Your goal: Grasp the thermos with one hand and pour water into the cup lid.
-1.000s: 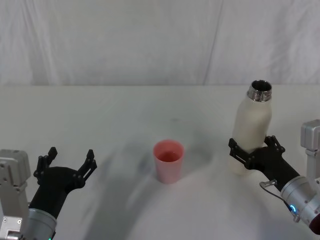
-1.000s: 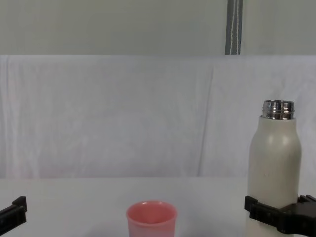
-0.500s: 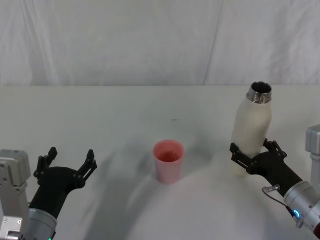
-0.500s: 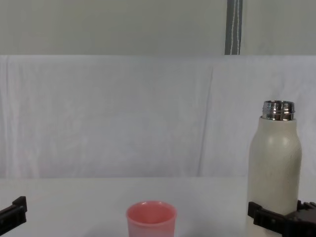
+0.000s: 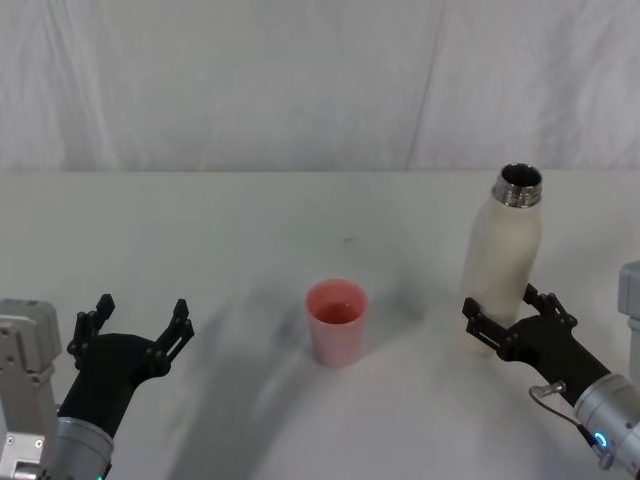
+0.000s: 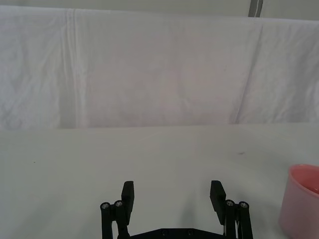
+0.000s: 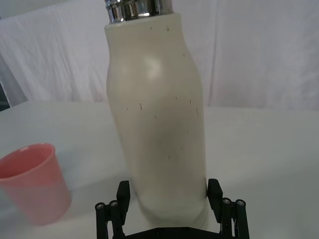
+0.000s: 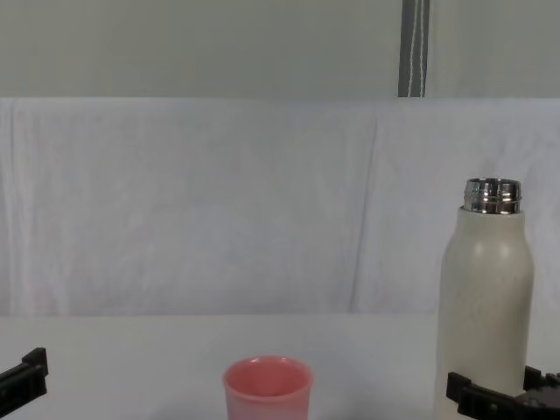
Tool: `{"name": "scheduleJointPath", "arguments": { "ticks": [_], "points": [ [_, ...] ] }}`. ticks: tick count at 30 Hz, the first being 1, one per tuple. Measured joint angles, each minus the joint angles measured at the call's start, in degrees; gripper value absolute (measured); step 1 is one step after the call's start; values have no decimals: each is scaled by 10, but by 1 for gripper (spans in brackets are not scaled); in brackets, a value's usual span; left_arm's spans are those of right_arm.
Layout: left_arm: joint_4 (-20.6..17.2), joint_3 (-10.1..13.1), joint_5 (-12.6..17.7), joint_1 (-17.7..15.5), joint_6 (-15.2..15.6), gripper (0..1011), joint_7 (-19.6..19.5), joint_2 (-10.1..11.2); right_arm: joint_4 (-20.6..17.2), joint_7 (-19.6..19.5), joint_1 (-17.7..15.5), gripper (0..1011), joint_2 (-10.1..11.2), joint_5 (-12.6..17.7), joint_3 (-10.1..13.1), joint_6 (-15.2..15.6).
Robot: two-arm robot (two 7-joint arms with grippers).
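The thermos (image 5: 505,250) is a tall cream-white bottle with an open steel neck, standing upright on the white table at the right. My right gripper (image 5: 508,318) is open low at its near side, one fingertip on each side of the base. The right wrist view shows the thermos (image 7: 154,114) between the spread fingers (image 7: 123,193). The pink cup lid (image 5: 337,320) stands upright at the table's middle, left of the thermos. My left gripper (image 5: 135,322) hovers open and empty at the near left, far from both. The chest view shows the thermos (image 8: 486,297) and the cup lid (image 8: 267,385).
A white cloth covers the table (image 5: 250,230) and hangs as a backdrop behind it. In the left wrist view the cup lid (image 6: 301,199) sits off to one side of the open left gripper (image 6: 173,191). Bare tabletop lies between the cup lid and each gripper.
My right gripper has drawn back toward me and lower along the thermos, from around its lower body to its base. The thermos, cup lid and left arm have stayed put.
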Motion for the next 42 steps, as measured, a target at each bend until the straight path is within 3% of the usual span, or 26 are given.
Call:
{"name": "scheduleJointPath", "arguments": {
  "ticks": [20,34,42],
  "points": [
    [0,0,0,0,0,1001,0,0,-46,-18,-40,1000,16,6,10,1],
    [0,0,0,0,0,1001,0,0,-89,-50,-85,1000,12,-26,30,-25],
    [0,0,0,0,0,1001,0,0,-107,-59,-102,1000,2,-60,31,-47]
  ]
}}
